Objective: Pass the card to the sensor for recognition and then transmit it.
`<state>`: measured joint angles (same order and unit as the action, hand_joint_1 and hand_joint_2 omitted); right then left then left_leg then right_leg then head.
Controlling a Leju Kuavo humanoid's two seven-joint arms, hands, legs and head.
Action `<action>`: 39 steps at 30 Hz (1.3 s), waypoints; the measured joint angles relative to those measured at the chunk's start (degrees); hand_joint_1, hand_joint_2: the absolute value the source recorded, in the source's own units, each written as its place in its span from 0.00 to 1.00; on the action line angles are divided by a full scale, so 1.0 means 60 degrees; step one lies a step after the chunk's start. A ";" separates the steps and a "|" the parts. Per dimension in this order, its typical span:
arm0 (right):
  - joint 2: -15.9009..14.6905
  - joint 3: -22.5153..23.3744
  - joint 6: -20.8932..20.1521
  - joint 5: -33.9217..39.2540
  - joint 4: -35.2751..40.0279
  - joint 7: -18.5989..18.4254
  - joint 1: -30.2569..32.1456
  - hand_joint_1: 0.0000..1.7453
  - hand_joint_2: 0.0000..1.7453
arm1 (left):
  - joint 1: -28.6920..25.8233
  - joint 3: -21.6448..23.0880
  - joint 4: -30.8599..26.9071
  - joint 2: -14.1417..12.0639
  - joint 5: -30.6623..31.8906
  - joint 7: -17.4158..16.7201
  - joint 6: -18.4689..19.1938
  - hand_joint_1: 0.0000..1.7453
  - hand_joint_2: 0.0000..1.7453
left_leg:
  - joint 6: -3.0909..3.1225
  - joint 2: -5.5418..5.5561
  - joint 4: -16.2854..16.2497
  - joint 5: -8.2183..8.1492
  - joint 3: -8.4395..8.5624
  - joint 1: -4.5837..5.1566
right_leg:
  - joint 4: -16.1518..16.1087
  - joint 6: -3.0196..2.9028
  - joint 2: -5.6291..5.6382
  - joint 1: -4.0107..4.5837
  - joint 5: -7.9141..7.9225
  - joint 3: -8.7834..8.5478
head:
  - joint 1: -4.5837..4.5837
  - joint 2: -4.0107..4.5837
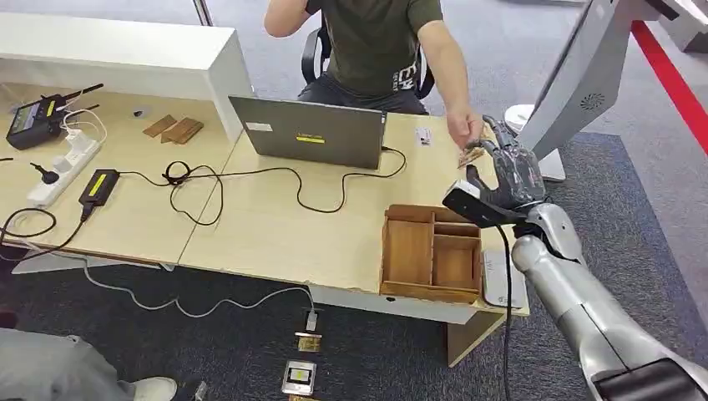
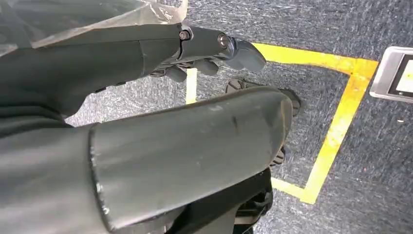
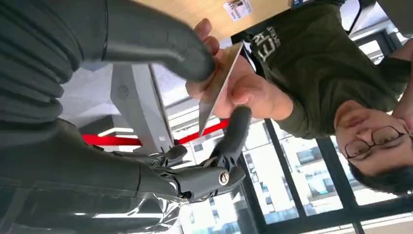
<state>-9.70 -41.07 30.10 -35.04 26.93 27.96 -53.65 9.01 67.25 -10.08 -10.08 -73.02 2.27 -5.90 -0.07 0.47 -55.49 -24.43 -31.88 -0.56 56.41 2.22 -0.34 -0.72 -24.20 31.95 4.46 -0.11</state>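
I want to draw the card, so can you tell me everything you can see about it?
The card is thin, flat and pale, tan to golden, seen nearly edge-on in the right wrist view. The robot's right hand pinches it between its thick thumb and a darker finger. The person's hand grips it too, so both hold it at once. It hangs in the air above the desk's far right corner, beyond the wooden tray. Any print on it is too small to read.

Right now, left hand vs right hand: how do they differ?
The right hand is raised near the desk's far right corner; the left hand hangs over carpet with yellow tape. The right hand pinches a card that a person's hand also grips; the left hand holds nothing, fingers curled. Both are dark grey.
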 joint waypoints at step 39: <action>-0.3911 0.0160 -0.2002 -0.4419 -0.1730 -0.4658 -0.1751 0.00 0.00 | -0.0109 0.0000 0.0000 0.0164 -0.0506 -0.0743 -0.0779 0.00 0.00 | 0.0008 0.0025 -0.0014 -0.0006 -0.0008 0.0003 | -0.0026 0.0008 -0.0011 -0.0003 0.0002 0.0009 | 0.0000 0.0000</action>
<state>-33.17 -40.11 18.09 -61.55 16.55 0.01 -64.16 8.36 67.25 -10.08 -9.09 -76.06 -2.18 -10.58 -0.03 0.62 -55.57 -24.46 -31.93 -0.54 56.26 2.27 -0.40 -0.74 -24.19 32.01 4.46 -0.11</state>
